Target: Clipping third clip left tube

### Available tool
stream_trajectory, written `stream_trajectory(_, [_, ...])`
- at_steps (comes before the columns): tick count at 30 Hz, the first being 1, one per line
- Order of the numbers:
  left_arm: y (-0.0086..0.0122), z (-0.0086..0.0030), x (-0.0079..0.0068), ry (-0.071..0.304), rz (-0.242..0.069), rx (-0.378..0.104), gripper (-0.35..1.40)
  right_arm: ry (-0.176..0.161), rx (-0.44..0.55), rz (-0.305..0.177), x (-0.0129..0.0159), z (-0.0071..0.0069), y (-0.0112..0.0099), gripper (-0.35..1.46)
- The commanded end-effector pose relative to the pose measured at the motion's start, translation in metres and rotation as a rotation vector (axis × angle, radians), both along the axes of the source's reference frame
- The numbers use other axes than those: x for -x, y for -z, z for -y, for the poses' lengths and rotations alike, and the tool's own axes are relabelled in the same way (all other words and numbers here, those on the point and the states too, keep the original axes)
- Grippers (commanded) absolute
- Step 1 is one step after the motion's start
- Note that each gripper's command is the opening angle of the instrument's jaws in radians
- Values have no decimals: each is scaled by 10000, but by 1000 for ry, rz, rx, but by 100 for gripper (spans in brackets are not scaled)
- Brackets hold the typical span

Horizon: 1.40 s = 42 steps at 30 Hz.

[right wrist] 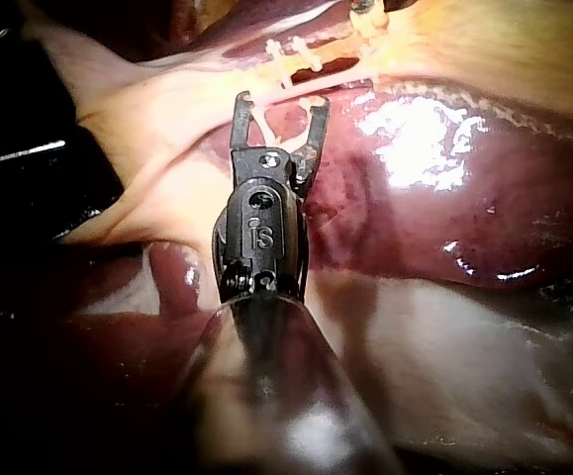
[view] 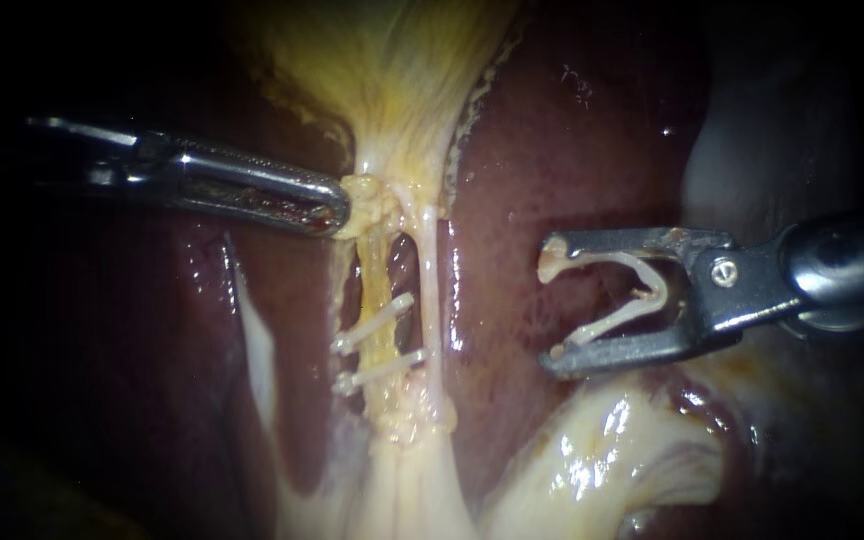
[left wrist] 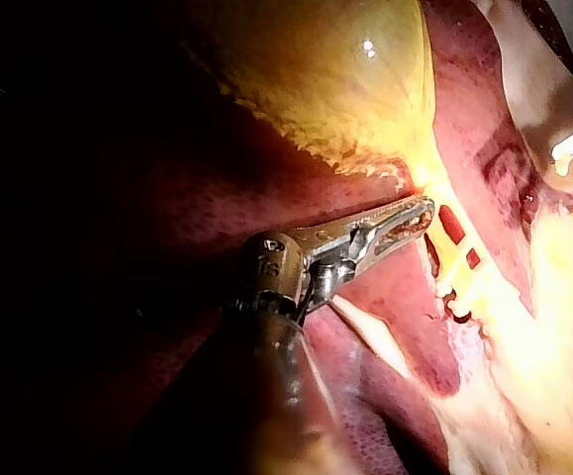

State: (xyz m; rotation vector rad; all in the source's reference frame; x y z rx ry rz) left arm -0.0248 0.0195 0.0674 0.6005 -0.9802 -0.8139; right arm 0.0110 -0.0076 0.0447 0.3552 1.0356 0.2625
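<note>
Plainly, in the endoscope view our left instrument (view: 340,212) comes in from nine o'clock. Its jaws are closed on the neck tissue (view: 370,200), the yellow knot at six o'clock of the gallbladder (view: 392,70). From that knot the left tube (view: 376,285) runs toward six o'clock, with the right tube (view: 428,290) just beside it at three o'clock and the liver (view: 572,150) behind. An upper clip (view: 374,323) and a lower clip (view: 384,370) already cross the left tube. Our right instrument (view: 554,305) sits at three o'clock of the tubes, well apart from them. Its jaws stand wide, with the loaded clip (view: 607,322) seated between them, one leg against each jaw.

We judge the left tube thin, soft and wet, likely to slip or tear if tugged. We would not grasp it. We would keep tension through the neck tissue and set the clip squarely around the bare stretch at twelve o'clock of the upper clip.

The left wrist view shows our left instrument (left wrist: 420,211) side-on, jaws together and the tip sunk in yellow tissue at the foot of the gallbladder (left wrist: 326,69). The endoscope shows that grip more clearly. Glare washes out the tubes here, so we cannot separate them.

The right wrist view looks along our right instrument (right wrist: 281,101). The two clips lie ahead of its open mouth, not yet within it, a gap the endoscope view shows plainly. The left instrument's tip shows at the top edge, on the yellow tissue.
</note>
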Motion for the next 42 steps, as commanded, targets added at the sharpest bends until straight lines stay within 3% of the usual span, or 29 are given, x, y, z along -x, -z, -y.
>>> stream_trajectory(1, [1,-1,-1,-1,1,-1,-35,0,0,0,0,0,0,49])
stream_trajectory(7, [25,-14,-24,0,0,-10,-35,0,0,0,0,0,0,49])
stream_trajectory(15, [55,-37,-58,53,2,-12,-35,2,0,6,0,0,-2,49])
stream_trajectory(20, [55,-36,-57,55,0,-12,-35,-3,-5,8,-3,-1,-3,49])
stream_trajectory(25, [57,-34,-55,57,-1,-11,-35,-49,-99,21,-18,-5,-7,49])
stream_trajectory(28, [57,-32,-52,59,-3,-10,-35,-60,-173,20,-33,-8,-10,49])
stream_trajectory(31, [57,-30,-51,58,-4,-4,-35,-42,-235,6,-48,-11,-14,48])
stream_trajectory(42, [56,-27,-45,62,-7,-1,-35,-58,-334,5,-96,-11,-40,48])
